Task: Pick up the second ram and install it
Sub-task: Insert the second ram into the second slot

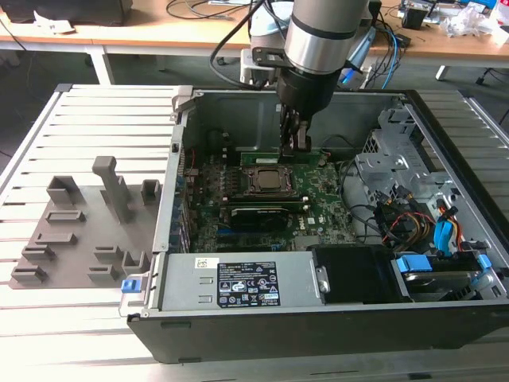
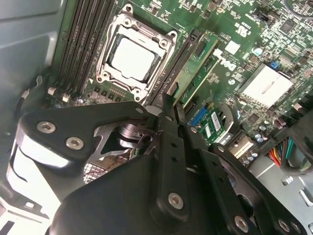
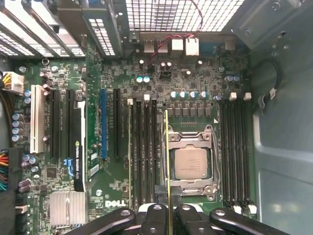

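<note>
A black steel computer case [image 1: 445, 318] lies open on a slatted white metal table [image 1: 79, 119]. On the table's bare slats beside it sits a grey plastic slotted holder tray [image 1: 79, 231]. Inside the case, a large green motherboard [image 3: 122, 205] carries a square metal processor socket [image 3: 191, 162]. The black gripper [image 3: 168, 213] is closed on the thin green ram stick [image 3: 167, 161], held on edge just beside the socket, over the dark slots.

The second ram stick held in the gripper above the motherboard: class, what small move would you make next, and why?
Probably a short, straight descent. In the first wrist view the gripper is shut on the second ram, which stands edge-on beside the processor socket, parallel to the memory slots and apparently not yet seated.
</note>
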Motion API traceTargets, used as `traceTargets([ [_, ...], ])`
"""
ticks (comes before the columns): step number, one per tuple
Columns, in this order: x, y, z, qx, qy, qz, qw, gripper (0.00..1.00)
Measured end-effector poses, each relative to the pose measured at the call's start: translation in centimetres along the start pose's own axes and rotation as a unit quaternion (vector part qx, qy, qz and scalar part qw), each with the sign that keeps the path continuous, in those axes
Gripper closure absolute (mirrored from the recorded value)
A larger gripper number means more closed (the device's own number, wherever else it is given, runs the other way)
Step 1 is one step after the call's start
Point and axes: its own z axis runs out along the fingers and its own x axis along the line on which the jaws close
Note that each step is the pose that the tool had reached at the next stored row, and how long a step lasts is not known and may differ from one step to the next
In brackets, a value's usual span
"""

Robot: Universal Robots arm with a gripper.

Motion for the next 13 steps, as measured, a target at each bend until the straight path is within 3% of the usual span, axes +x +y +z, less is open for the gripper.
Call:
traceTargets([
  [8, -0.1, 0.01, 1.59, -0.0001, 0.0001, 0.0, 1.0, 0.86],
  [13, -0.08, -0.02, 2.03, 0.0, 0.0001, 0.0, 1.0, 0.86],
])
